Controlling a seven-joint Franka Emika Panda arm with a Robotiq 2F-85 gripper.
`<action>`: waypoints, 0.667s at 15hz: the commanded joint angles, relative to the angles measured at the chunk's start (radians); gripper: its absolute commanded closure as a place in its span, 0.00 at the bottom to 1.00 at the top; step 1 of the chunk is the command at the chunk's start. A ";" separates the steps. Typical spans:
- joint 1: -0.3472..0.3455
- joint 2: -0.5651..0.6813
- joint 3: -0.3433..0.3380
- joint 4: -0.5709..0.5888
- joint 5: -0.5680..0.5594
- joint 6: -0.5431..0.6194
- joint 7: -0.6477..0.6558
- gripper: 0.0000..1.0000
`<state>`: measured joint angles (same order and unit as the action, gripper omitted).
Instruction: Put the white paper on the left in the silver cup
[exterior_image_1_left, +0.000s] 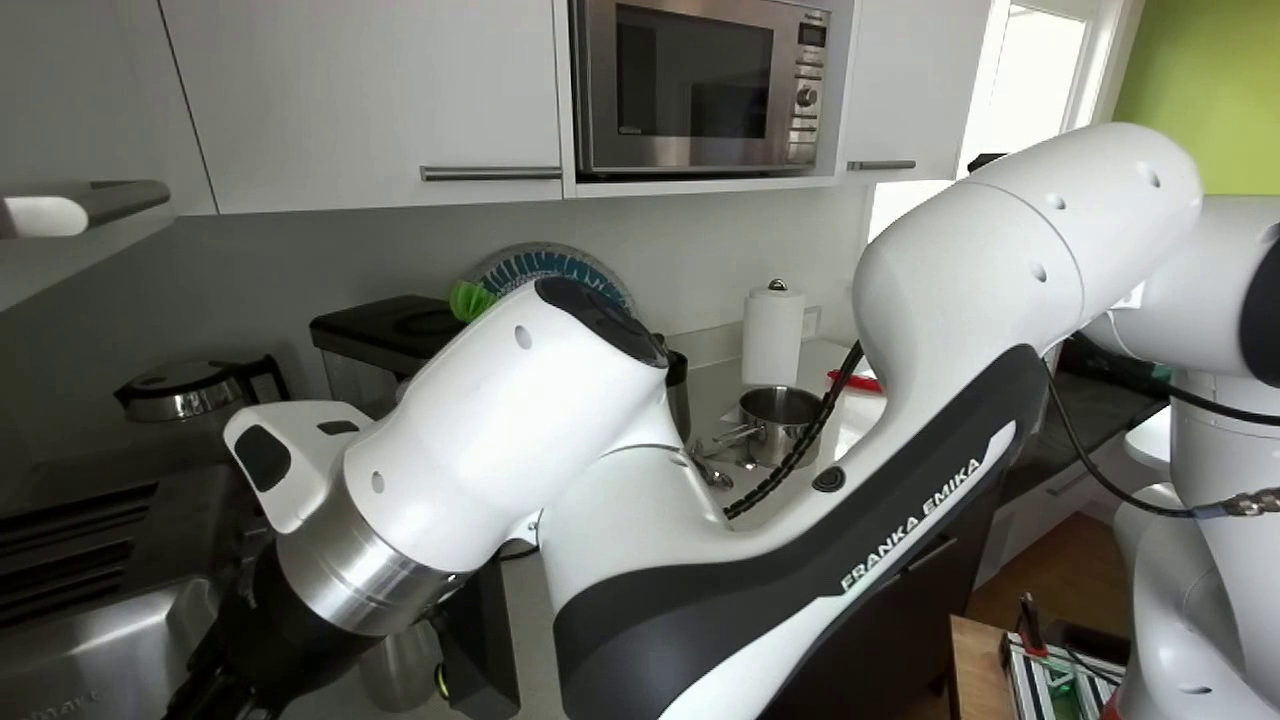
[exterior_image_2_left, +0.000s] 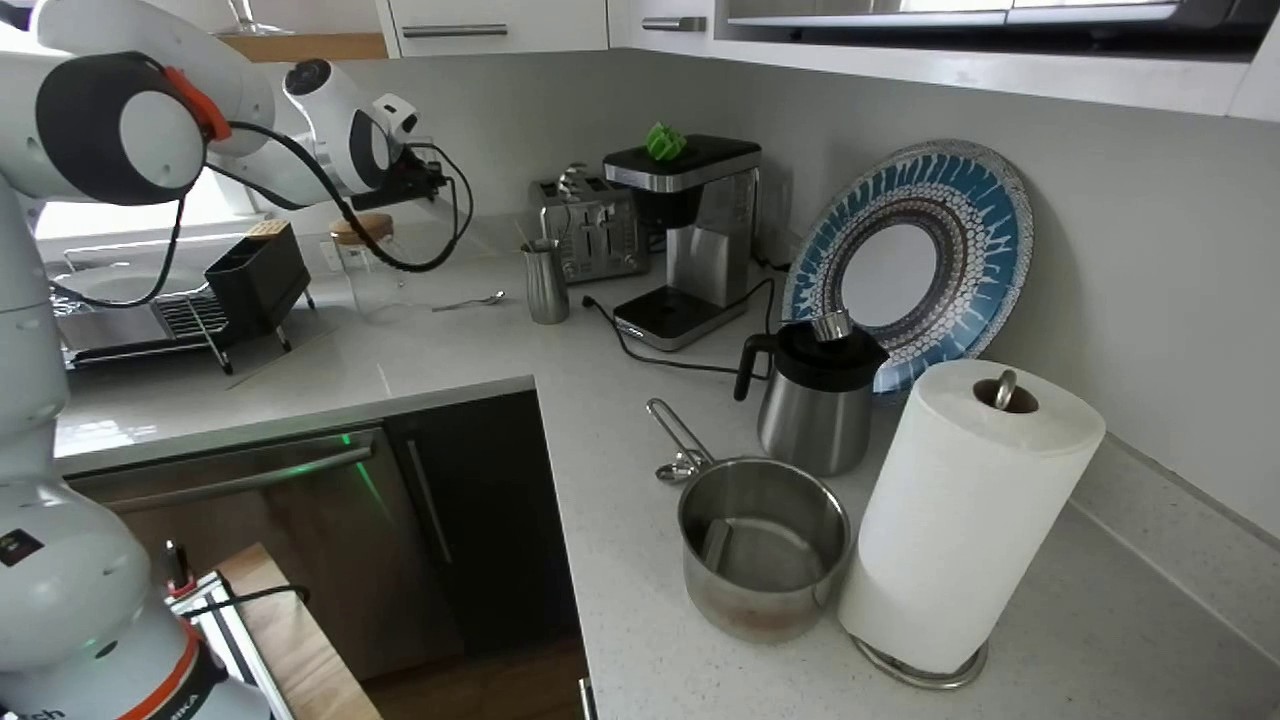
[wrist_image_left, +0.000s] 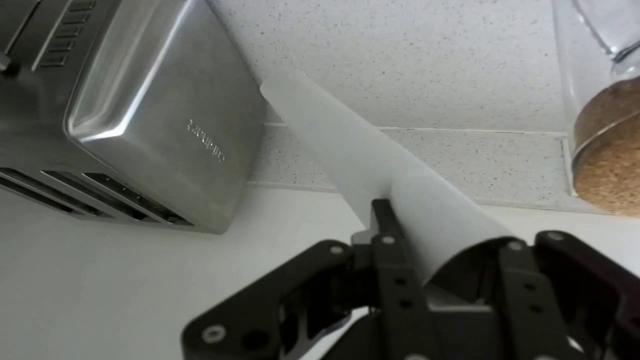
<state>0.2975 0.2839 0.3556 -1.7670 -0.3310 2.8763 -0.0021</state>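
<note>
White paper, long and slim, runs slantwise between the toaster and the corked jar in the wrist view, and we see the pincer clamped on its near end. So we judge that the grasp is made and carrying is the step in hand. The silver cup stands upright on the bench, near the toaster, in an exterior view. Next, we should bring the free end above the cup, turn the paper upright, and lower it gently.
</note>
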 joint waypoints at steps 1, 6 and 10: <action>0.028 -0.012 -0.023 -0.002 0.064 0.020 -0.029 0.99; 0.018 -0.013 -0.022 0.009 0.023 0.046 0.032 0.99; 0.021 -0.031 -0.007 0.008 0.120 -0.007 -0.044 0.99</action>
<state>0.3202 0.2698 0.3260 -1.7554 -0.3037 2.9214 0.0324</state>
